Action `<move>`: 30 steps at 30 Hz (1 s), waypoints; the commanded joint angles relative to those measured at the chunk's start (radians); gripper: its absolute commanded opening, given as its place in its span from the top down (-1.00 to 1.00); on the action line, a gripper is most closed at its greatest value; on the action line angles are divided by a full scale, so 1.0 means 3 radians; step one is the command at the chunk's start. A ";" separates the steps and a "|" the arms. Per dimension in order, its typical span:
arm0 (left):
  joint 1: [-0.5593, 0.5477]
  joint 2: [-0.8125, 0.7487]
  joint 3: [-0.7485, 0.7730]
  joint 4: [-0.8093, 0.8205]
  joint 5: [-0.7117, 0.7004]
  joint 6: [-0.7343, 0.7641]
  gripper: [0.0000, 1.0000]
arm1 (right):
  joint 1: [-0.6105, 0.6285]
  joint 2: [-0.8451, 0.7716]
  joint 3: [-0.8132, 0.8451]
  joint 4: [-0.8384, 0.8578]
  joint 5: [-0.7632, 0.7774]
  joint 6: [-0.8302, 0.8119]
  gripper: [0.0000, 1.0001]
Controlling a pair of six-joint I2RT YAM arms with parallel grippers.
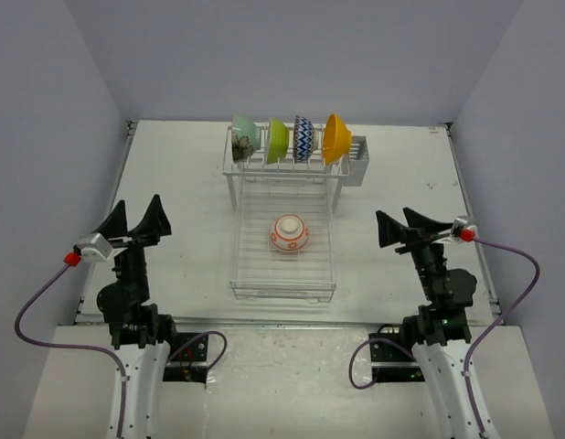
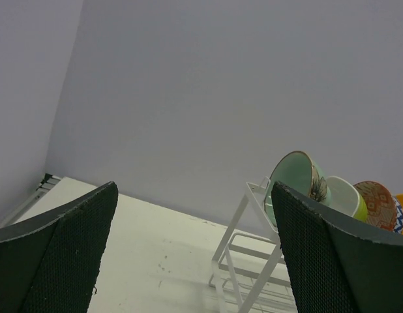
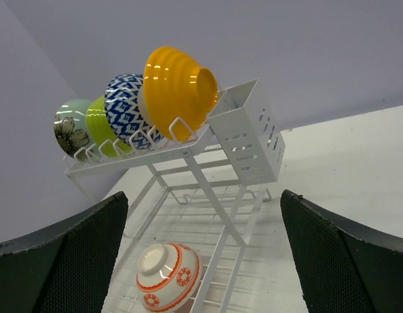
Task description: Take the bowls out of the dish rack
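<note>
Bright, even light; soft shadows, sharp focus

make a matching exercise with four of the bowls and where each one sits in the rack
Bowls
1. mint green bowl
2. orange-yellow bowl
3. white and orange bowl
4. blue zigzag bowl

Places
A. alone on the lower tray
B. top row, beside the cutlery holder
C. top row, left end
D. top row, between the lime green bowl and the orange-yellow bowl

Pairs: 1-C, 2-B, 3-A, 4-D
</note>
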State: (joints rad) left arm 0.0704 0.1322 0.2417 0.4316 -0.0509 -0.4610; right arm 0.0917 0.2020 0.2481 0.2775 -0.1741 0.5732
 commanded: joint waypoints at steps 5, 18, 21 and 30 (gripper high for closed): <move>-0.0035 0.0452 0.0379 -0.0098 -0.0168 -0.0079 -1.00 | 0.0016 0.0201 0.0430 -0.0137 0.0079 -0.0151 -0.98; -0.0020 0.3291 0.2686 -0.1270 0.1554 -0.0268 -0.71 | 0.0016 0.0717 0.0804 -0.0419 0.0064 -0.0223 -0.98; -0.0025 0.3634 0.2957 -0.1203 0.1989 -0.0355 -0.65 | 0.0016 0.0723 0.0789 -0.0409 0.0069 -0.0244 -0.98; -0.0020 0.4110 0.3081 -0.0173 0.2961 -0.1126 -0.64 | 0.0016 0.0758 0.0753 -0.0352 0.0090 -0.0285 -0.98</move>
State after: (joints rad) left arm 0.0639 1.3544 1.1355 0.1925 0.6975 -0.6758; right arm 0.0929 0.4194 0.4561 0.1493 -0.1566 0.5098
